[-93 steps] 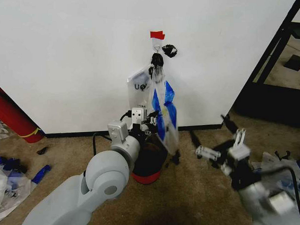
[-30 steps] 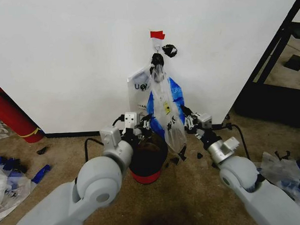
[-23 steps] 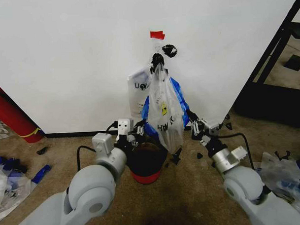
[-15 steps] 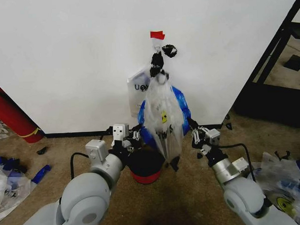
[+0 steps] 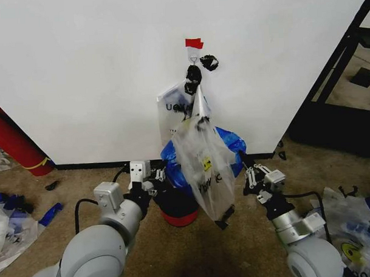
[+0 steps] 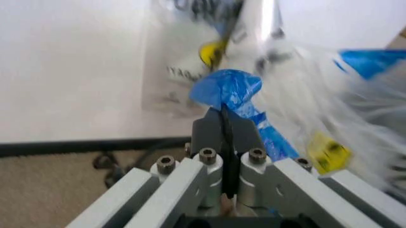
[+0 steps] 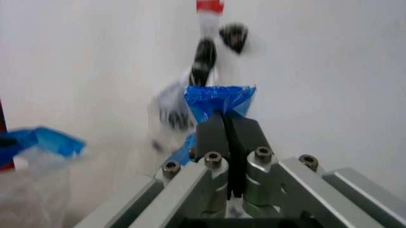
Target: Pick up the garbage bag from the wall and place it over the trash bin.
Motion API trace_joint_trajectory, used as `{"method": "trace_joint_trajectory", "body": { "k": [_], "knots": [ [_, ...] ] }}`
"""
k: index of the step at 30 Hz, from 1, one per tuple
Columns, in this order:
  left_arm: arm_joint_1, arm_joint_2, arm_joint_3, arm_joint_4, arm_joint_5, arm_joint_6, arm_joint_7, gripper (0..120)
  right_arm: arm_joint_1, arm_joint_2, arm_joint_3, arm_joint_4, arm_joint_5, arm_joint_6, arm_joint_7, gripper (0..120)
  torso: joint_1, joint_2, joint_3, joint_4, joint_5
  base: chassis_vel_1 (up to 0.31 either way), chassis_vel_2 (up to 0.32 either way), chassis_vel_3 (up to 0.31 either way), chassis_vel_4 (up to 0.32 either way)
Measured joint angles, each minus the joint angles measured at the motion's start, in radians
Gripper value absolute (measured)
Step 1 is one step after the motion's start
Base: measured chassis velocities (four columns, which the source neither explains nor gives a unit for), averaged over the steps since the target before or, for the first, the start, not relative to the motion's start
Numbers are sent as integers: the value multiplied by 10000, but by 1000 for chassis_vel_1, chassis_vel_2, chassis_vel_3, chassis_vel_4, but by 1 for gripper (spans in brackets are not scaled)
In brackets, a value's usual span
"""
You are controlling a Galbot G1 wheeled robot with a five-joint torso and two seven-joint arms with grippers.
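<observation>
L gripper (image 5: 157, 176) jaws clamped on one blue handle of thin see-through printed garbage bag (image 5: 205, 168), stretched open above small round black trash bin (image 5: 176, 207) w/ red base; R gripper (image 5: 250, 174) clamps opposite handle.

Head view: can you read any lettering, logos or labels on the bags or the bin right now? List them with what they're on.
"UOYA": bag flat on the wall, partly hidden; the smaller line under it is too small to read.
Dark lettering on the garbage bag: too crumpled to read.
Yellow round logo on it: no legible text.
Bin: no text visible.
</observation>
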Motion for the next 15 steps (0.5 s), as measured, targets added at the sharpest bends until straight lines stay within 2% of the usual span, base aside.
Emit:
{"method": "trace_joint_trajectory", "body": {
  "k": [10, 15],
  "knots": [
    [-281, 182, -1015, 5, -89, -43, 149, 0, 1128, -308, -364, 426, 1251, -596, 171, 0, 0, -2, 1, -1, 0, 0, 0, 0, 0],
    [-360, 282, -1564, 9, -64, -83, 340, 0, 2115, -419, -931, -218, 1874, -646, 130, 0, 0, -3, 1, 1, 0, 0, 0, 0, 0]
  ]
}}
